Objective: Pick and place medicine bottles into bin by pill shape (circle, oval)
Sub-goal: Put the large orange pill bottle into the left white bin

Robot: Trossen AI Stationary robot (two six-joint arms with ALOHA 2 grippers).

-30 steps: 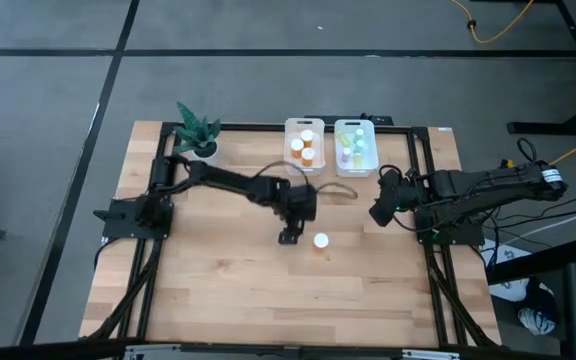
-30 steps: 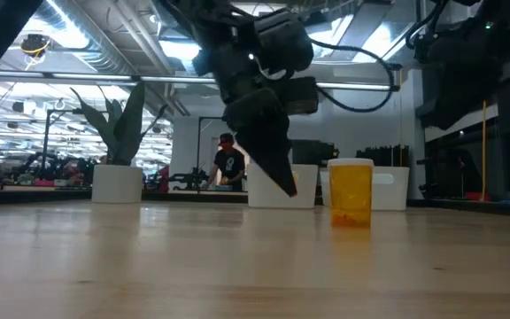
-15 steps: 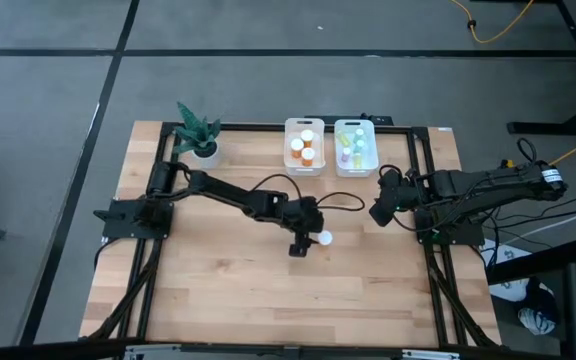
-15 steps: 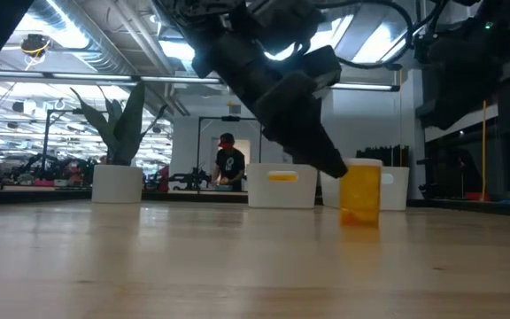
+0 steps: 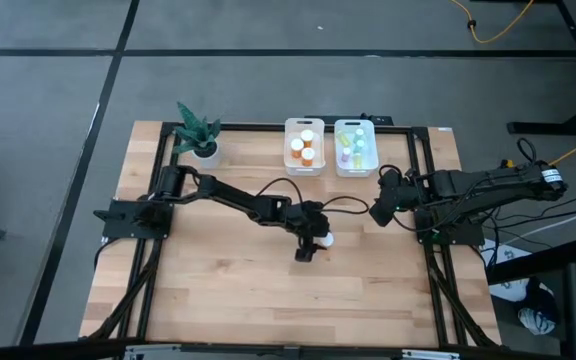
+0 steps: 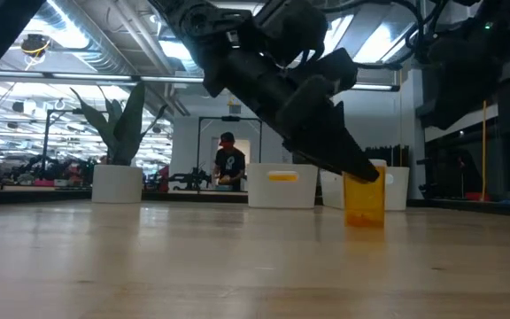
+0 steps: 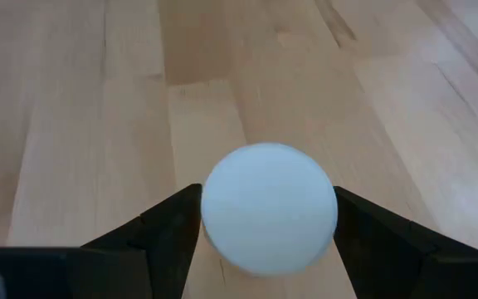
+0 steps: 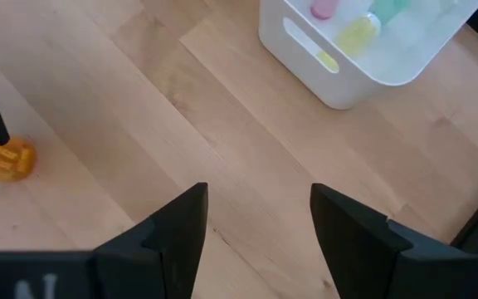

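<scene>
One orange medicine bottle with a white cap [image 5: 323, 239] stands upright on the table, right of centre; it also shows in the low view [image 6: 365, 202]. My left gripper [image 5: 317, 242] is open and reaches down over it. Its two fingers stand close on either side of the cap [image 7: 269, 206]. My right gripper [image 5: 377, 213] is open and empty, hovering right of the bottle and near the bins. A white bin [image 5: 305, 146] holds orange bottles. A second white bin [image 5: 356, 147] holds small pastel bottles. My left gripper's fingers [image 7: 173, 237] flank the cap's two sides [image 7: 214, 208], coming from above and slanting down from the table's left. I cannot tell whether they touch the cap. The bottle stands upright on the table.
A potted green plant [image 5: 198, 130] stands at the far left corner. The two bins sit side by side at the far edge. Black frame rails [image 5: 420, 180] run along the table's sides. A person shows in the room beyond the table [image 6: 228, 168].
My left gripper has gone toward the table's right edge, to the orange bottle, so that its fingers now stand on either side of the cap. The bottle stays upright on the table.
</scene>
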